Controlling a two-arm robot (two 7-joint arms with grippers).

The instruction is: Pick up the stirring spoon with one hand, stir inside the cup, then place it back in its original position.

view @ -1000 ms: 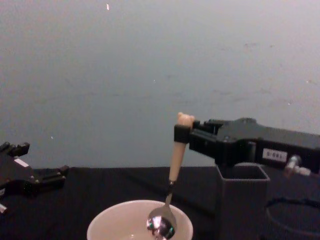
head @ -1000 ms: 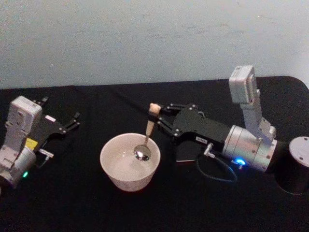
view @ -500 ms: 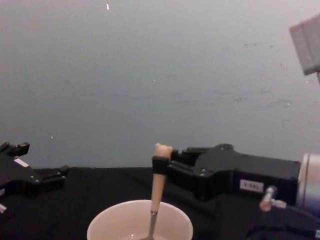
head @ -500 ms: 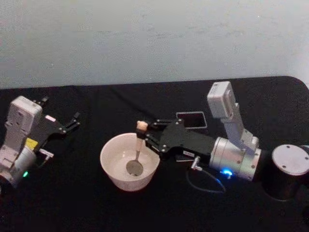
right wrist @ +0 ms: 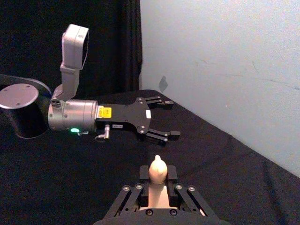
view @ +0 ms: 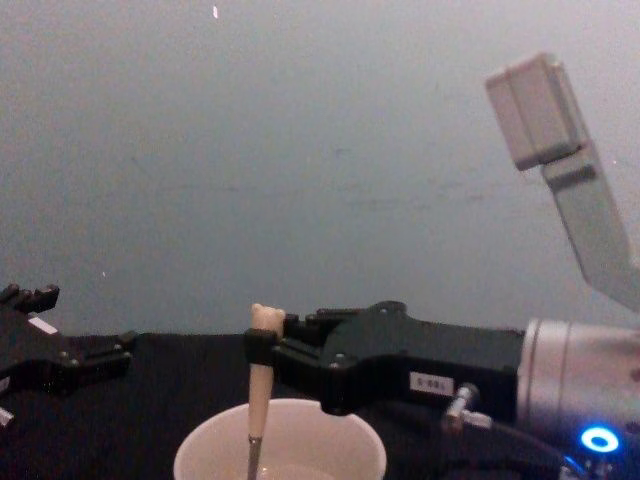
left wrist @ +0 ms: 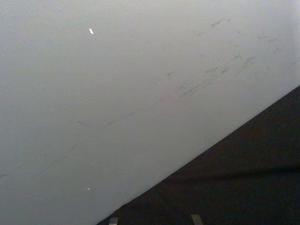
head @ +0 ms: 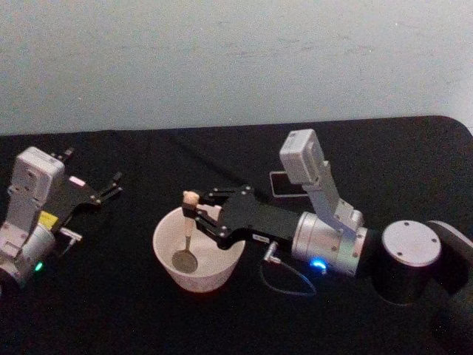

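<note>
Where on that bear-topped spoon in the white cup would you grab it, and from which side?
High on the beige handle of the metal-bowled spoon, just under the bear head, from the robot's right, as the right pincer does: it stands nearly upright, bowl down in the cream-white cup. The left pincer sits parked.

chest view: stirring spoon [view: 259,385] bowl, cup [view: 210,445] base cut off by bottom edge | head view: square holder [head: 279,185] half-hidden behind right arm [head: 329,240]

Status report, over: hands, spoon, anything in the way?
Right hand shut on stirring spoon, bowl inside cup. Left hand open, parked left. Dark holder behind, not obstructing.
</note>
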